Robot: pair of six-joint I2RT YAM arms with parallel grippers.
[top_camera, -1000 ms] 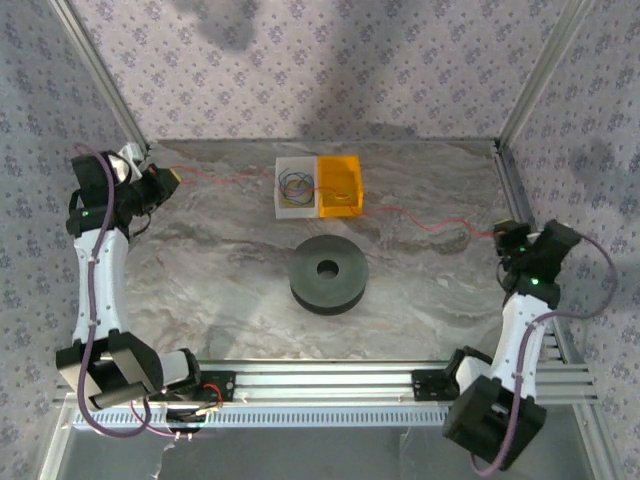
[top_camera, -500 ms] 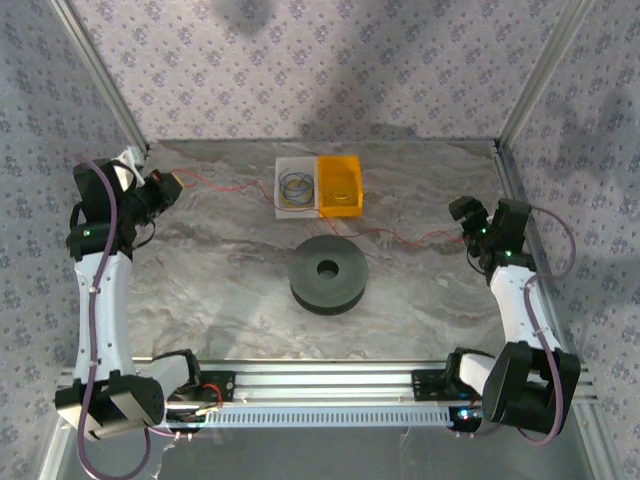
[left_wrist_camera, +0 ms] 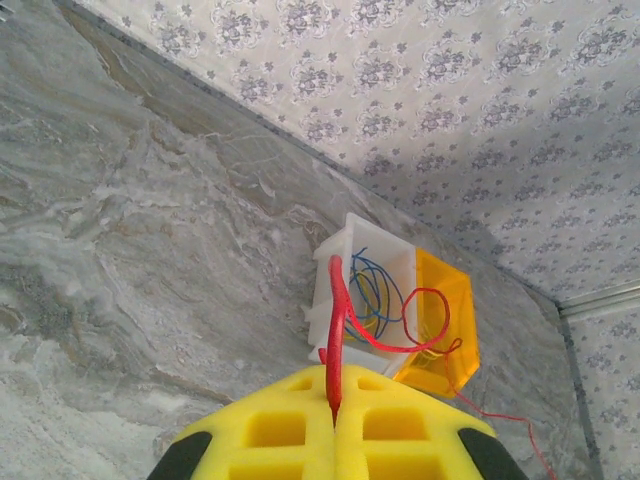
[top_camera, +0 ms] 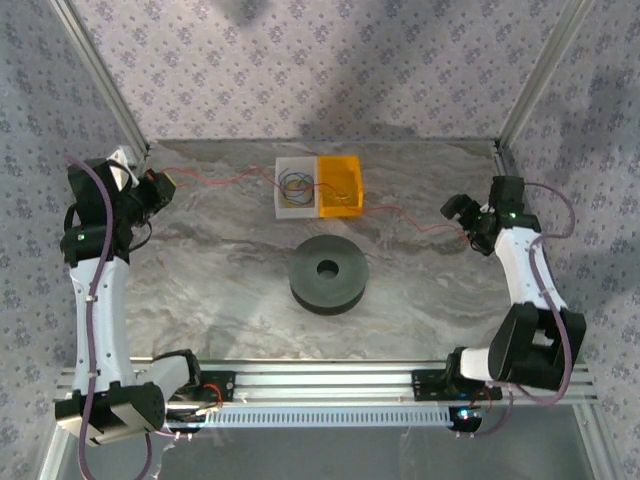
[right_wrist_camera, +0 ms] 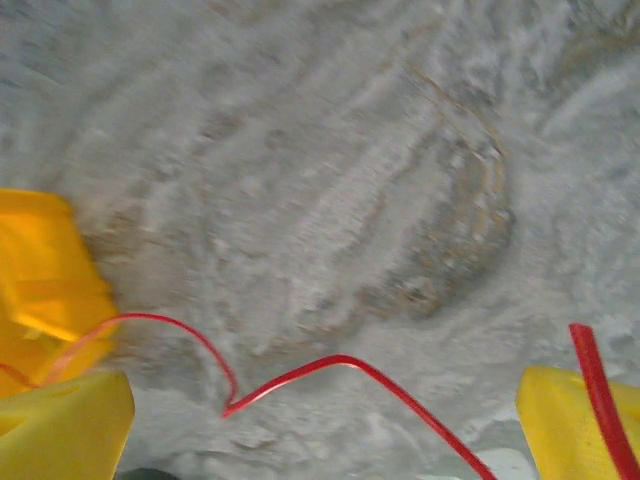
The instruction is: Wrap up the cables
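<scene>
Table (top_camera: 220,290): smooth grey marbled surface.

The cable (left_wrist_camera: 333,350) is a very thin red-orange wire, slack and kinked. It runs from the left gripper (left_wrist_camera: 334,388) past the bins to the right gripper (right_wrist_camera: 320,405).

Left gripper: yellow pads (left_wrist_camera: 270,430) with square recesses, pressed together on the cable.

Right gripper: spread wide. The cable crosses the gap and lies along one pad (right_wrist_camera: 570,420) (not pinched).

White bin (left_wrist_camera: 316,320): holds blue and yellow wire loops (left_wrist_camera: 375,290). The adjoining translucent orange bin (left_wrist_camera: 445,330) has unclear contents.

Black round spool (top_camera: 328,272): matte, stands near the bins.
</scene>
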